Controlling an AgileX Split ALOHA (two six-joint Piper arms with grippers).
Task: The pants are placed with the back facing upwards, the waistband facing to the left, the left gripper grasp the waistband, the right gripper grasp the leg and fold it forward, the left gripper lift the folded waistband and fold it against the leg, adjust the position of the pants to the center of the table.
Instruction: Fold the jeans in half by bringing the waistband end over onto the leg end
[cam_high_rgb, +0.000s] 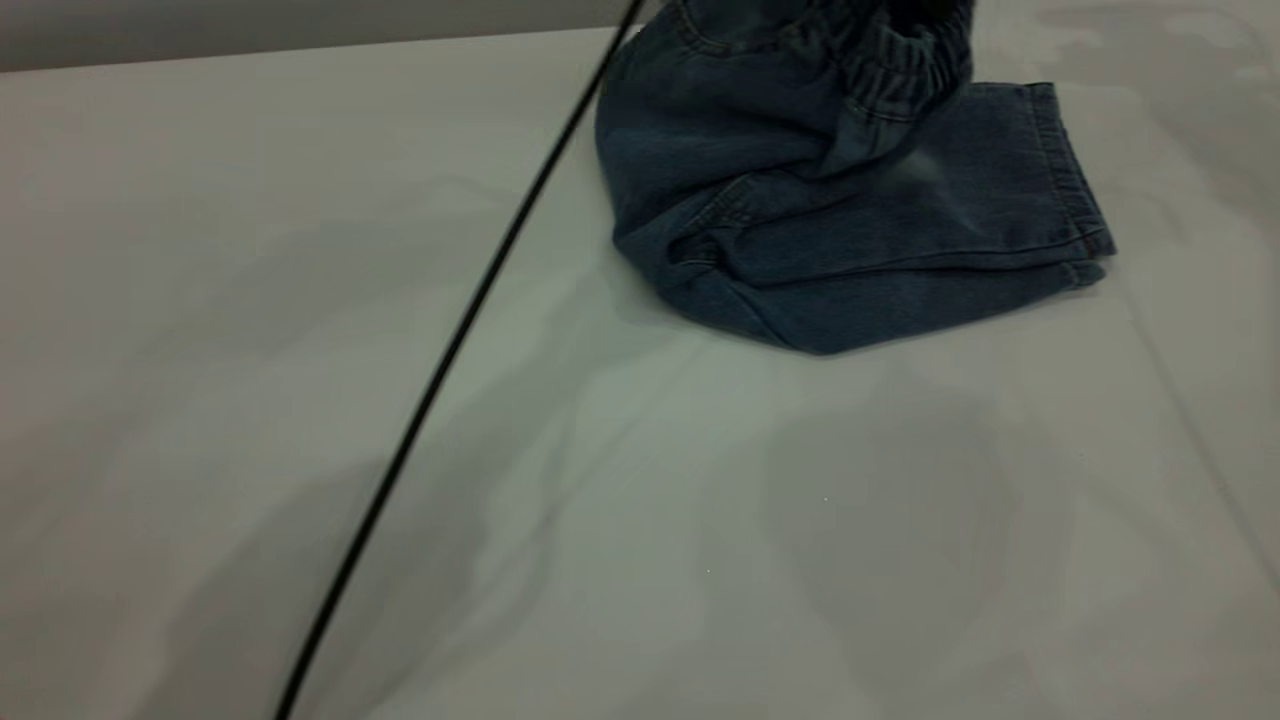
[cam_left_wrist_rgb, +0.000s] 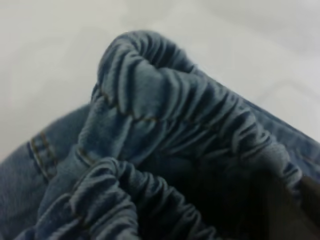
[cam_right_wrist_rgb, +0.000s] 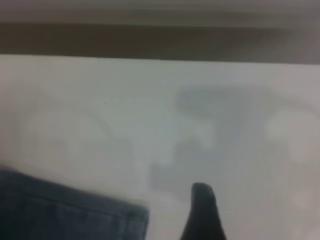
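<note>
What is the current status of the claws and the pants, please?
Left claw out of frame, waistband lifted over the leg. Right claw raised above the table, off the pants. Black cable crosses the table.

Dim, soft shadows (wrist views blurred)

Top edge cuts off the raised waistband (cam_high_rgb: 905, 55)

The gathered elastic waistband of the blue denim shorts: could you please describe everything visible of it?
The gathered elastic waistband is ruffled blue denim with tan stitching, lifted above the folded blue denim shorts at the white-grey table's far edge. In the left wrist view it bunches into ridged folds. What holds it up is out of view.
</note>
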